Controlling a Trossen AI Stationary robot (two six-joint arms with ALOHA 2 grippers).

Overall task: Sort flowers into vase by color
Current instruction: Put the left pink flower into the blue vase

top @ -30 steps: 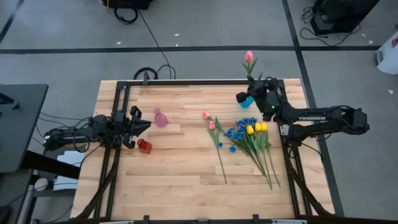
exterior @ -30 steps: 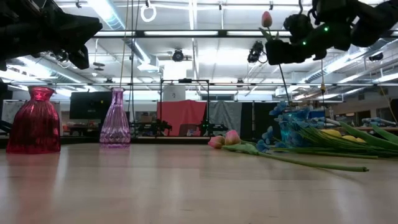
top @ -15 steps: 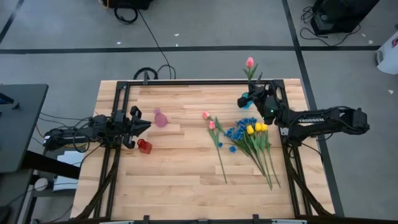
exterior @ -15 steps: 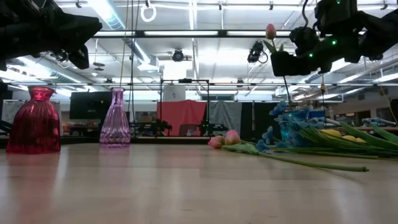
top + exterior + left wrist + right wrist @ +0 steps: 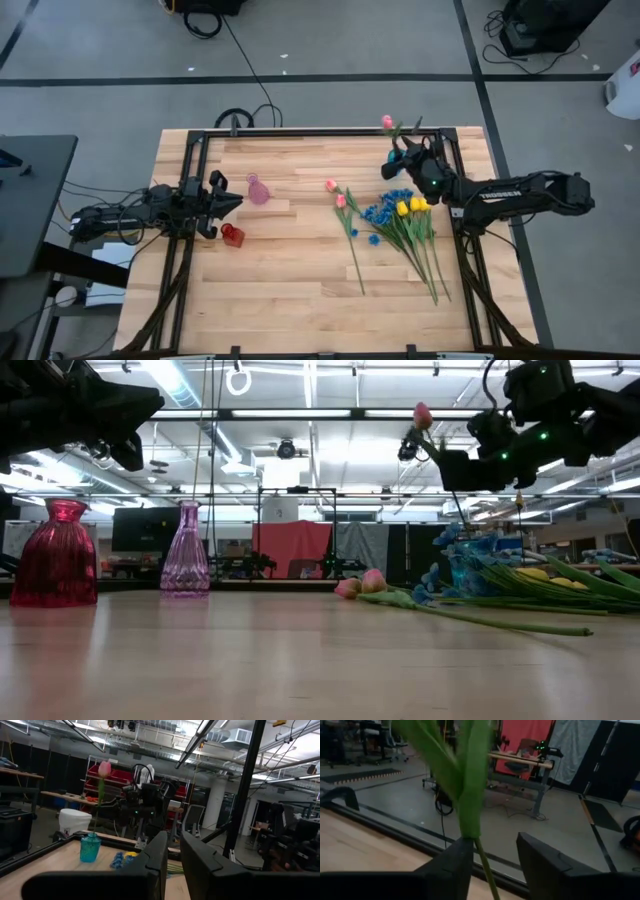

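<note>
A pink tulip (image 5: 387,121) stands in the blue vase (image 5: 90,848) at the table's far right and leans toward the table's left. My right gripper (image 5: 495,847) is open above the vase, with one finger on either side of the tulip's green stem (image 5: 487,870). More pink tulips (image 5: 335,193), blue sprays (image 5: 385,212) and yellow tulips (image 5: 412,206) lie flat on the table. My left gripper (image 5: 238,203) is slightly open and waits at the left, between a pink vase (image 5: 259,189) and a red vase (image 5: 232,235). My right gripper stands open around the tulip's stem (image 5: 481,851), just below its leaves, coming level from the table's right side. The stem runs close by one finger (image 5: 457,862); I cannot tell whether they touch. It is clear of the other finger.
The flowers lying on the table fill the middle right, their stems (image 5: 430,270) pointing toward the near edge. A black frame (image 5: 300,131) runs along the table's far edge. Bare wood lies at the table's middle and near side.
My right gripper has opened and let go of the pink tulip's stem. The tulip has sunk lower into the blue vase, and its head has tipped toward the table's left.
</note>
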